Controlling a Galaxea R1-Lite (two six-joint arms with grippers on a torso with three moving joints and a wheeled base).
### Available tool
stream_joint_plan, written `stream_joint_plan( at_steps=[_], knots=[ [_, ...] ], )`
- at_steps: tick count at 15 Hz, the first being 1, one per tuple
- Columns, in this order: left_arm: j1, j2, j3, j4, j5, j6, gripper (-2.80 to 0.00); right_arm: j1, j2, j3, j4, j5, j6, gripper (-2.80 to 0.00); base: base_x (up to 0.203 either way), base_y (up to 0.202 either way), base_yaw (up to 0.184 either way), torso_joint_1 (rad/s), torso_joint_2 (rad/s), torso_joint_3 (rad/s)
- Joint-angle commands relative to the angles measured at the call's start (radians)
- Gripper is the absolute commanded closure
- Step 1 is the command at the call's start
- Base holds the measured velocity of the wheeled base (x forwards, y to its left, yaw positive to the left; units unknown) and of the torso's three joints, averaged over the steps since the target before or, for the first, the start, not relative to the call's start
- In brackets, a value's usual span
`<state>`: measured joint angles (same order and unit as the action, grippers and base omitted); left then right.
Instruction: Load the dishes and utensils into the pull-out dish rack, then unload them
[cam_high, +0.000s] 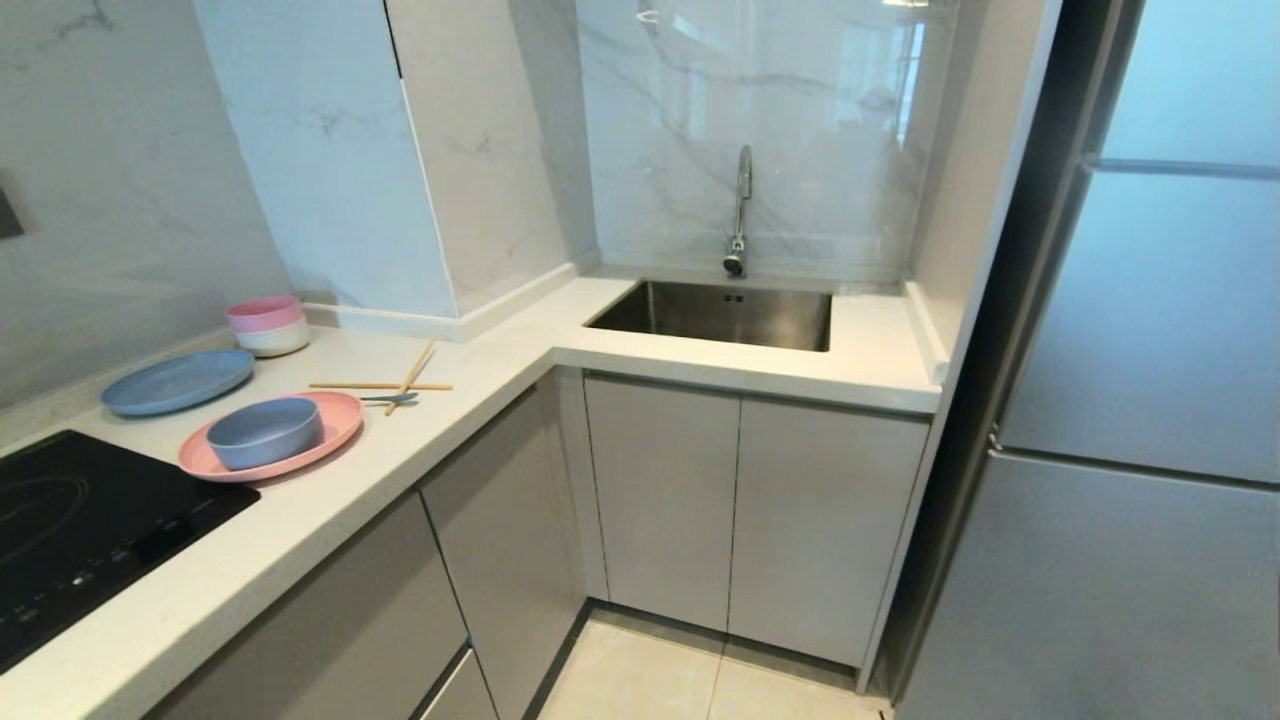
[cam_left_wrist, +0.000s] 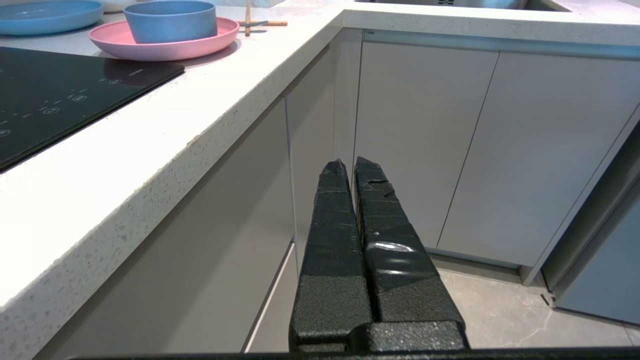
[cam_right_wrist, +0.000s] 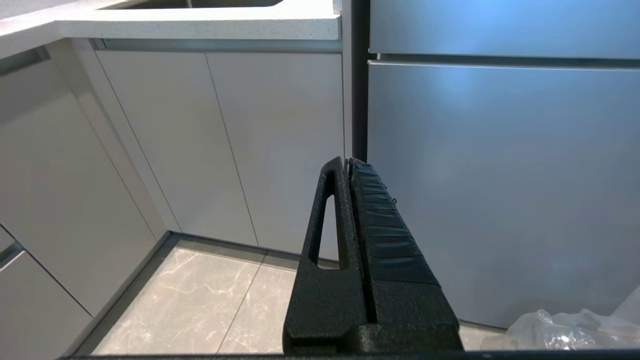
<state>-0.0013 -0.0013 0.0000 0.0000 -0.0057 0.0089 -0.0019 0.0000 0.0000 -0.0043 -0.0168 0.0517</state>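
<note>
The left gripper (cam_left_wrist: 350, 167) is hanging low in front of the cabinet fronts, below the countertop (cam_high: 330, 510) edge, its fingers pressing together on nothing. The right gripper (cam_right_wrist: 347, 165) is likewise sitting low before the double-door cabinet (cam_high: 740, 510) and the refrigerator (cam_high: 1140, 400), its fingers meeting tip to tip and carrying nothing. Neither arm is showing in the head view.

On the counter's left run, a black cooktop (cam_high: 80, 530) is lying nearest. Just beyond it, the salmon-pink plate (cam_high: 335, 425) is resting flat, with the blue-grey bowl (cam_high: 265, 432) standing upright on it. Just beside the plate's far rim, the spoon (cam_high: 392, 398) is lying on the counter, and the chopsticks (cam_high: 385, 385) are lying crossed over one another next to it. Farther back, a light blue plate (cam_high: 178, 380) and stacked pink and white bowls (cam_high: 267, 325) are sitting near the wall.

The narrow grey front (cam_high: 510, 530) beside the corner is sitting flush with its neighbours. The sink (cam_high: 720, 315) and tap (cam_high: 740, 210) are occupying the far corner.
</note>
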Motion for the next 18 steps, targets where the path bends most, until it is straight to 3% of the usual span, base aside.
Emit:
stream_joint_plan(
  at_steps=[1, 18],
  knots=[
    [0.0, 0.0, 0.0, 0.0, 0.0, 0.0, 0.0, 0.0, 0.001, 0.0, 0.0, 0.0, 0.0, 0.0, 0.0, 0.0, 0.0, 0.006, 0.0, 0.033],
    [0.0, 0.0, 0.0, 0.0, 0.0, 0.0, 0.0, 0.0, 0.002, 0.0, 0.001, 0.0, 0.0, 0.0, 0.0, 0.0, 0.0, 0.0, 0.0, 0.0]
  ],
)
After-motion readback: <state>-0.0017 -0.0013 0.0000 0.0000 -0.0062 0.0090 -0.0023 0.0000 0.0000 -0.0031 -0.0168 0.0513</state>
